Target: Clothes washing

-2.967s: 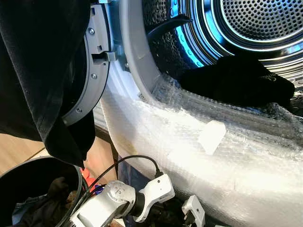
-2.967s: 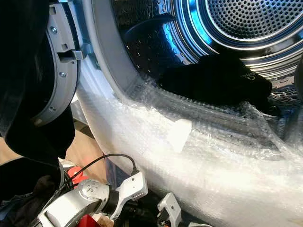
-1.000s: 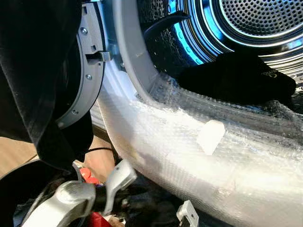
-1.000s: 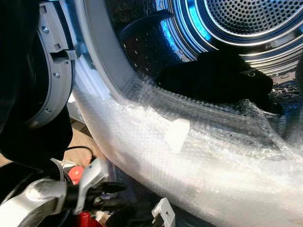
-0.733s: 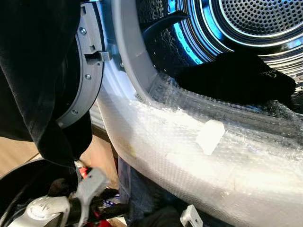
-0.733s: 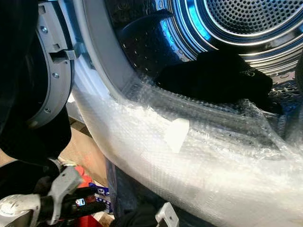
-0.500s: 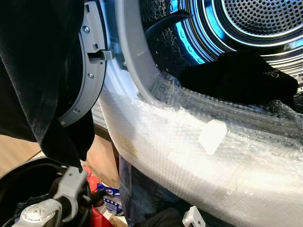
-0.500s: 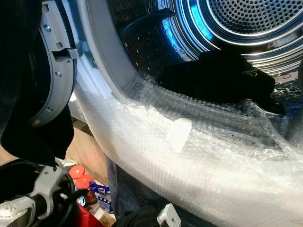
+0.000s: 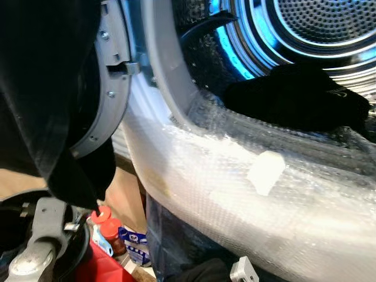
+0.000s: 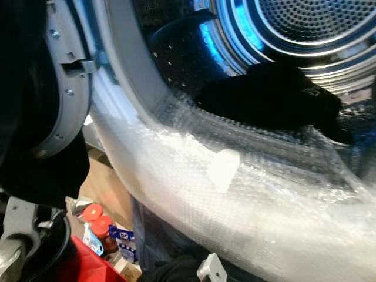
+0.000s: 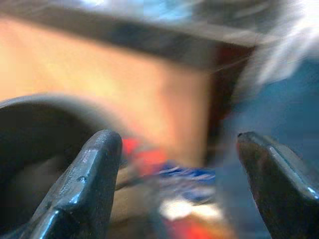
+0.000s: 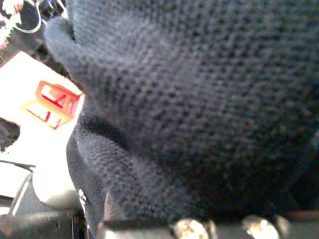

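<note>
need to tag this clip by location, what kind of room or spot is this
Most likely a home laundry spot. An open front-loading washer drum holds a black garment, its front wrapped in bubble wrap. A dark laundry basket stands on the floor beside it, with red-capped bottles nearby. The left gripper is open.

The washer's drum (image 9: 317, 35) stands open, its upper hollow free, though a black garment (image 9: 296, 106) lies across the drum floor just inside the mouth. Bubble wrap (image 9: 235, 188) pads the whole lower lip of the opening. At the hinge side, the open door (image 9: 111, 88) and a dark cloth (image 9: 47, 94) draped over it block that flank. Below the lip, red-capped bottles (image 9: 103, 220) and a black basket's rim (image 9: 82, 247) crowd the floor gap. The left gripper (image 11: 177, 184) has its fingers spread, with blurred clutter ahead. A dark knit fabric (image 12: 199, 99) lies close against the right wrist camera.
</note>
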{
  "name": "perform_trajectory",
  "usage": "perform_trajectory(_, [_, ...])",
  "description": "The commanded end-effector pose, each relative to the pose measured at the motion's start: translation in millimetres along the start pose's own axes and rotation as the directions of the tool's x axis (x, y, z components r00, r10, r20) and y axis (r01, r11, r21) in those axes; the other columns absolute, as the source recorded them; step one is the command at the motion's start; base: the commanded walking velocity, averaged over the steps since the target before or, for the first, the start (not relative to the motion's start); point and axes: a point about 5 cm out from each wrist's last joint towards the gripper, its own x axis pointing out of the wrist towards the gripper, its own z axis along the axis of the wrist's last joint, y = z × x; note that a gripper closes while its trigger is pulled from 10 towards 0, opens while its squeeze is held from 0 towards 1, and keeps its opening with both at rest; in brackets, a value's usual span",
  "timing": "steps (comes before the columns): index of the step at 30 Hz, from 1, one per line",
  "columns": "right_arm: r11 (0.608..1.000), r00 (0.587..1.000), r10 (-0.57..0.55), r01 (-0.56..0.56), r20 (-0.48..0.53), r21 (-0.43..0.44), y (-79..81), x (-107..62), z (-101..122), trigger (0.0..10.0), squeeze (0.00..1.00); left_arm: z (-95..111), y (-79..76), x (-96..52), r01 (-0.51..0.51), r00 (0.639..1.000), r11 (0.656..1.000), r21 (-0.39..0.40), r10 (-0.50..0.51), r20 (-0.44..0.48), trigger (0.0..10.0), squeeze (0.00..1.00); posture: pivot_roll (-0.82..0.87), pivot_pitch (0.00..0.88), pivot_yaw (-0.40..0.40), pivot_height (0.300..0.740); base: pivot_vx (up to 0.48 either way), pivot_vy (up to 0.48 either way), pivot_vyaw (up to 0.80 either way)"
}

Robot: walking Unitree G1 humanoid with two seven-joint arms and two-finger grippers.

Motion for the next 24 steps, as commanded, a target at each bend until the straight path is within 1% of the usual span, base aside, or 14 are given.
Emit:
perform_trajectory(1, [1.000, 1.000, -0.003, 0.004, 0.026, -0.014, 0.8, -1.9, 6, 0.0, 0.00, 1, -31.3, -2.7, 0.264, 0.964, 0.965, -0.005, -0.264, -0.025, 10.0, 0.00, 0.03, 0.056, -0.006, 0.740, 0.000, 0.000, 0.00])
perform_trajectory(2, [1.000, 1.000, -0.003, 0.004, 0.026, -0.014, 0.8, -1.9, 6, 0.0, 0.00, 1, -31.3, -2.7, 0.264, 0.964, 0.965, -0.005, -0.264, -0.025, 10.0, 0.00, 0.03, 0.056, -0.006, 0.740, 0.000, 0.000, 0.00])
perform_trajectory(3, [1.000, 1.000, -0.004, 0.005, 0.025, -0.014, 0.1, -3.1, 7, 0.0, 0.00, 2, -39.3, -9.7, 0.359, 0.933, 0.929, 0.088, -0.354, -0.070, 10.0, 0.00, 0.02, 0.056, -0.006, 0.740, 0.000, 0.000, 0.00])
perform_trajectory(4, [1.000, 1.000, -0.012, 0.013, 0.023, -0.013, -2.2, -6.8, 8, 0.0, 0.00, 12, -25.6, -9.6, 0.233, 0.972, 0.964, 0.132, -0.228, -0.054, 10.0, 0.00, 0.04, 0.060, -0.005, 0.740, 0.000, 0.000, 0.00])
perform_trajectory(5, [1.000, 1.000, -0.015, 0.016, 0.022, -0.012, -3.1, -8.0, 7, 0.0, 0.00, 16, -16.7, -8.3, 0.152, 0.988, 0.981, 0.119, -0.148, -0.036, 10.0, 0.00, 0.04, 0.060, -0.005, 0.740, 0.000, 0.000, 0.00])
perform_trajectory(7, [1.000, 1.000, -0.018, 0.018, 0.020, -0.010, -3.2, -8.7, 7, 0.0, 0.00, 18, -11.3, -6.8, 0.097, 0.995, 0.990, 0.100, -0.096, -0.021, 10.0, 0.00, 0.04, 0.060, -0.005, 0.740, 0.000, 0.000, 0.00])
perform_trajectory(9, [1.000, 1.000, -0.023, 0.023, 0.010, -0.004, -3.2, -8.5, 5, 0.0, 0.00, 22, 11.2, -6.7, -0.072, 0.997, 0.994, 0.078, 0.071, 0.016, 10.0, 0.00, 0.04, 0.060, -0.004, 0.740, 0.000, 0.000, 0.00])
perform_trajectory(10, [1.000, 1.000, -0.021, 0.021, 0.005, 0.001, -2.7, -7.3, 5, 0.0, 0.00, 23, 36.0, -9.7, -0.266, 0.964, 0.962, 0.053, 0.265, 0.031, 10.0, 0.00, 0.05, 0.059, -0.001, 0.740, 0.000, 0.000, 0.00])
perform_trajectory(11, [1.000, 1.000, -0.021, 0.021, 0.005, 0.002, -2.4, -6.8, 4, 0.0, 0.00, 23, 44.7, -11.8, -0.331, 0.944, 0.942, 0.048, 0.330, 0.026, 10.0, 0.00, 0.05, 0.059, -0.001, 0.740, 0.000, 0.000, 0.00])
perform_trajectory(14, [1.000, 1.000, -0.020, 0.020, 0.007, 0.006, -2.9, -5.0, 4, 0.0, 0.00, 16, 73.5, -24.8, -0.541, 0.841, 0.841, 0.005, 0.541, -0.014, 10.0, 0.00, 0.05, 0.058, 0.001, 0.740, 0.000, 0.000, 0.00])
perform_trajectory(16, [1.000, 1.000, -0.019, 0.019, 0.004, 0.010, -2.7, -4.3, 3, 0.0, 0.00, 6, 81.5, -32.8, -0.599, 0.799, 0.800, -0.019, 0.596, -0.076, 10.0, 0.00, 0.05, 0.058, 0.005, 0.740, 0.000, 0.000, 0.00])
perform_trajectory(18, [1.000, 1.000, -0.018, 0.018, 0.003, 0.011, -2.4, -4.3, 2, 0.0, 0.00, -1, 81.5, -35.6, -0.614, 0.786, 0.789, -0.021, 0.609, -0.107, 10.0, 0.00, 0.05, 0.059, 0.005, 0.740, 0.000, 0.000, 0.00])
perform_trajectory(23, [1.000, 1.000, -0.019, 0.019, -0.001, 0.017, -2.0, -4.3, 1, 0.0, 0.00, -37, 83.0, -50.1, -0.725, 0.674, 0.688, -0.039, 0.696, -0.250, 10.0, 0.00, 0.05, 0.059, 0.005, 0.740, 0.000, 0.000, 0.00])
perform_trajectory(24, [1.000, 1.000, -0.019, 0.019, -0.002, 0.018, -1.9, -4.3, 1, 0.0, 0.00, -39, 82.4, -50.7, -0.728, 0.671, 0.684, -0.051, 0.694, -0.261, 10.0, 0.00, 0.05, 0.062, 0.003, 0.740, 0.000, 0.000, 0.00])
